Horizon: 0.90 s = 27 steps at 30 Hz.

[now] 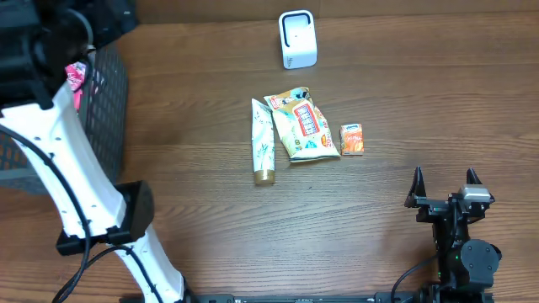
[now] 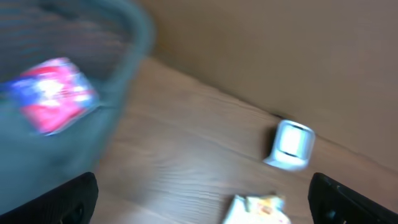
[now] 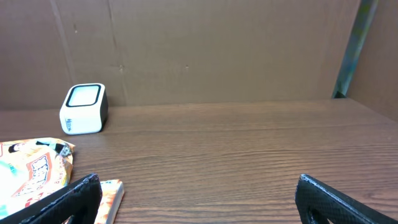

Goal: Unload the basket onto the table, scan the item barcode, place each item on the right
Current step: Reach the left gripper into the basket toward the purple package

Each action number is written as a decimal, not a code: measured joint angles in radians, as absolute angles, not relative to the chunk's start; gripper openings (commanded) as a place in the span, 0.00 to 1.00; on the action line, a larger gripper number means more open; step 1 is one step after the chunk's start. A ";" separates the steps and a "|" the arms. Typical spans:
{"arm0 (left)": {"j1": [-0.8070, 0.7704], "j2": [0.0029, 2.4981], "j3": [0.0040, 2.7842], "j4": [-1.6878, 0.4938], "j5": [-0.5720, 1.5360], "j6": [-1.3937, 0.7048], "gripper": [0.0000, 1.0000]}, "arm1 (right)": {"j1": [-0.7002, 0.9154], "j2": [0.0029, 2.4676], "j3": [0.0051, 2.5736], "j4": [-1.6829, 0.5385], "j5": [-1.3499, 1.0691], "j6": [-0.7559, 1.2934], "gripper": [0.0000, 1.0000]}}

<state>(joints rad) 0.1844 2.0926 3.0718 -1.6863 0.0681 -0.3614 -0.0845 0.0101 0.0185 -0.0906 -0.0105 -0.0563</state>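
Note:
The white barcode scanner [image 1: 297,39] stands at the back of the table, also in the left wrist view [image 2: 290,144] and the right wrist view [image 3: 84,108]. Three items lie mid-table: a pale tube [image 1: 263,141], a snack bag [image 1: 303,124] and a small orange box [image 1: 352,139]. My left gripper [image 2: 205,205] is open and empty, up beside the basket [image 1: 101,109]; its view is blurred. My right gripper [image 1: 445,189] rests open and empty at the front right, with the orange box [image 3: 109,199] just beyond its left finger.
A dark mesh basket [image 2: 74,124] at the far left holds a pink-red packet [image 2: 53,94], which the overhead view shows too [image 1: 76,77]. The white left arm [image 1: 67,177] crosses the table's left side. A brown cardboard wall [image 3: 217,50] closes the back.

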 measured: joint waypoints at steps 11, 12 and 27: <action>0.428 2.095 2.802 -1.488 -0.064 -0.363 1.00 | -0.084 0.010 0.019 -0.089 -0.010 -0.056 1.00; 0.436 2.097 2.779 -1.453 -0.065 -0.363 1.00 | -0.084 0.010 0.019 -0.091 -0.011 -0.057 1.00; 0.472 2.101 2.290 -0.894 -0.118 -0.488 0.99 | -0.084 0.010 0.019 -0.089 -0.010 -0.056 1.00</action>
